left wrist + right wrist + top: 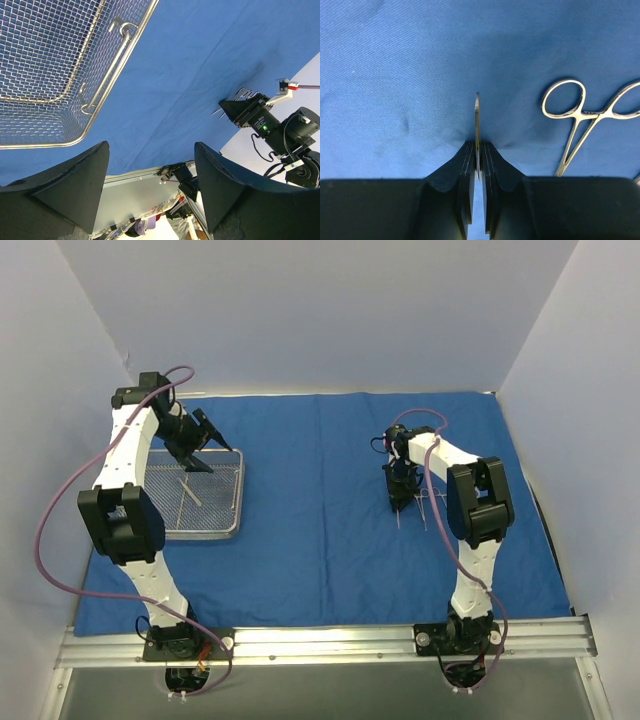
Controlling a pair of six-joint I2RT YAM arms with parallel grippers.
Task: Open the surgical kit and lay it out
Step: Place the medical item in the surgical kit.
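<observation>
The cloth wrap [320,510] covers the counter [320,695]. The tray [236,502] sits on it at nine o'clock, one instrument [188,490] inside. At three o'clock my right hand [401,500] holds a thin instrument [477,117]; a ring-handled instrument [580,116] lies just beside.

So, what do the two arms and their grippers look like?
Both the left arm and the right arm have white links with black joint housings, and a purple cable loops along each. The left gripper and the right gripper carry matte black, wedge-shaped fingers.
</observation>
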